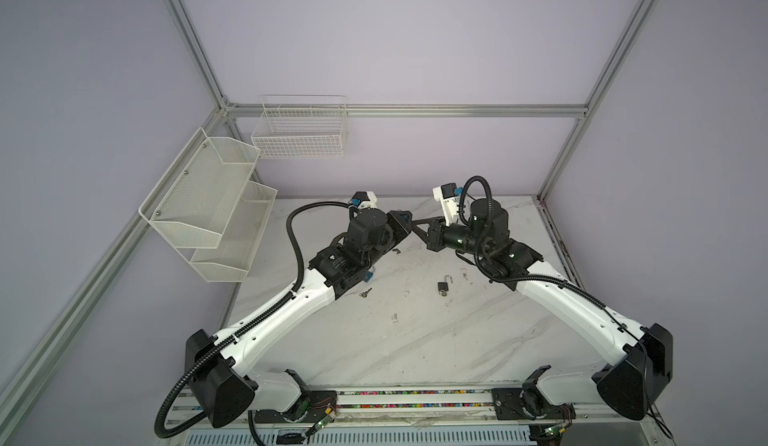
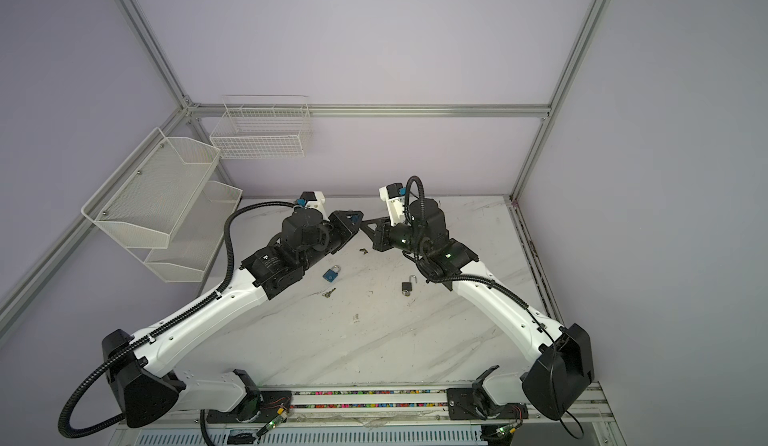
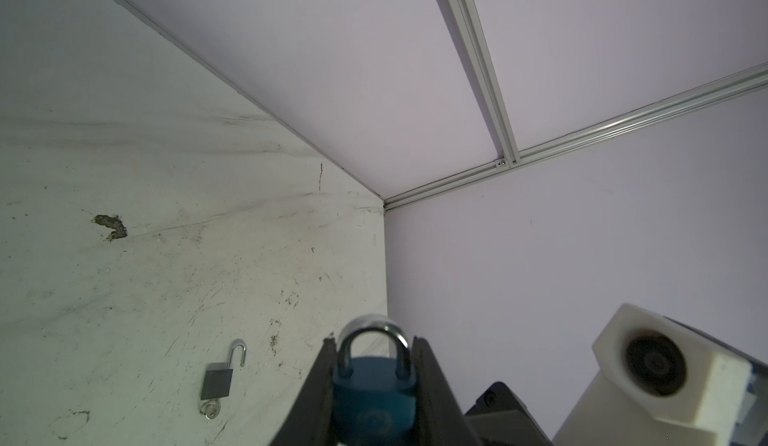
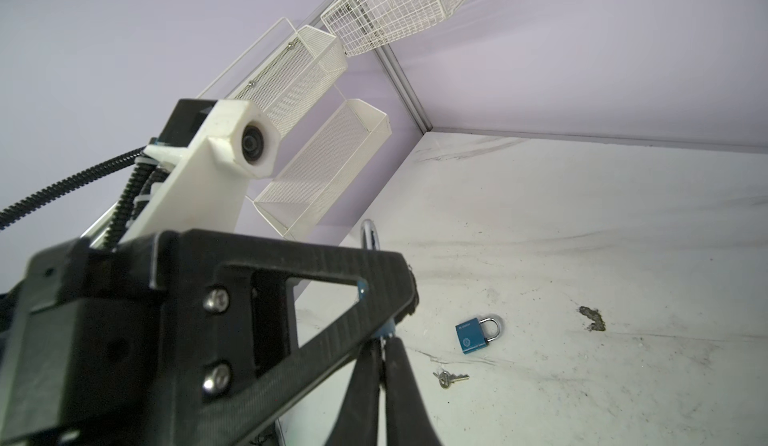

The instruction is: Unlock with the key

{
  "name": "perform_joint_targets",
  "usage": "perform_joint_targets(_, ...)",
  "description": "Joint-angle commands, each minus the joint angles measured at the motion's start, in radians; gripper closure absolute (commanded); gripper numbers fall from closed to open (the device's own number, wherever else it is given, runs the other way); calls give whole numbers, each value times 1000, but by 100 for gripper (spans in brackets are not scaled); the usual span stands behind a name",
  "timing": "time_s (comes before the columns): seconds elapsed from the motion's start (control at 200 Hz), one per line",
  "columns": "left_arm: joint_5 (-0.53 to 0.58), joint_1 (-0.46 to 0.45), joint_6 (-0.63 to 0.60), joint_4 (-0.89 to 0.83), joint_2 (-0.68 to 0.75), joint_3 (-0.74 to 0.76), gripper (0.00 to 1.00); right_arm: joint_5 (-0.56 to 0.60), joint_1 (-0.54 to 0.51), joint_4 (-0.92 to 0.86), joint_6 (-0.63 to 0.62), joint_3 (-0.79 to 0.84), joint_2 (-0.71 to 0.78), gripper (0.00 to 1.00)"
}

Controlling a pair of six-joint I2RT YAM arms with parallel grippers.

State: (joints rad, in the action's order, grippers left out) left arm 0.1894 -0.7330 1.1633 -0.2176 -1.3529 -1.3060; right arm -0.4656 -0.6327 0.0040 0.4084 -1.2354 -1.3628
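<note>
My left gripper (image 3: 374,342) is shut on a blue padlock (image 3: 374,394), its silver shackle sticking out past the fingertips. It holds the lock in the air at the back middle of the table, seen in both top views (image 1: 404,217) (image 2: 353,217). My right gripper (image 4: 383,340) is shut, and its tips press against the blue lock's underside below the left finger (image 4: 332,294). Whether a key is pinched there is hidden. A loose silver key (image 4: 451,378) (image 2: 328,293) lies on the marble table (image 1: 415,340).
A second blue padlock (image 4: 476,335) (image 2: 331,274) lies shut on the table. A black padlock (image 1: 444,286) (image 3: 218,379) lies with its shackle open and a key in it. A small chipped gouge in the table top lies below the grippers. Mesh shelves (image 1: 208,202) and a wire basket (image 1: 301,132) hang at back left.
</note>
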Motion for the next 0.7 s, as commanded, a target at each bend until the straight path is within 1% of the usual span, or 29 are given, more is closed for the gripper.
perform_joint_targets(0.0, -50, -2, 8, 107, 47, 51, 94, -57, -4, 42, 43, -9, -5, 97)
perform_joint_targets(0.105, -56, -2, 14, 148, 59, 83, 94, -81, -4, 83, 115, 8, -5, 100)
perform_joint_targets(0.23, -50, 2, 21, 202, 83, 133, 93, -105, -4, 129, 209, 37, -2, 100)
perform_joint_targets(0.34, -80, 8, 42, 270, 93, 175, 93, -118, -4, 176, 305, 60, 5, 100)
perform_joint_targets(0.42, -108, 10, 55, 324, 92, 201, 94, -142, -4, 250, 409, 87, 4, 100)
perform_joint_targets(0.47, -118, 11, 61, 339, 93, 210, 93, -161, -4, 344, 505, 120, 9, 100)
perform_joint_targets(0.53, -123, 16, 64, 345, 97, 221, 93, -178, -3, 424, 591, 145, 16, 100)
perform_joint_targets(0.645, -122, 21, 74, 359, 107, 243, 94, -167, -4, 460, 672, 162, 33, 100)
perform_joint_targets(0.7, -123, 23, 73, 368, 106, 244, 94, -162, -4, 454, 671, 163, 37, 100)
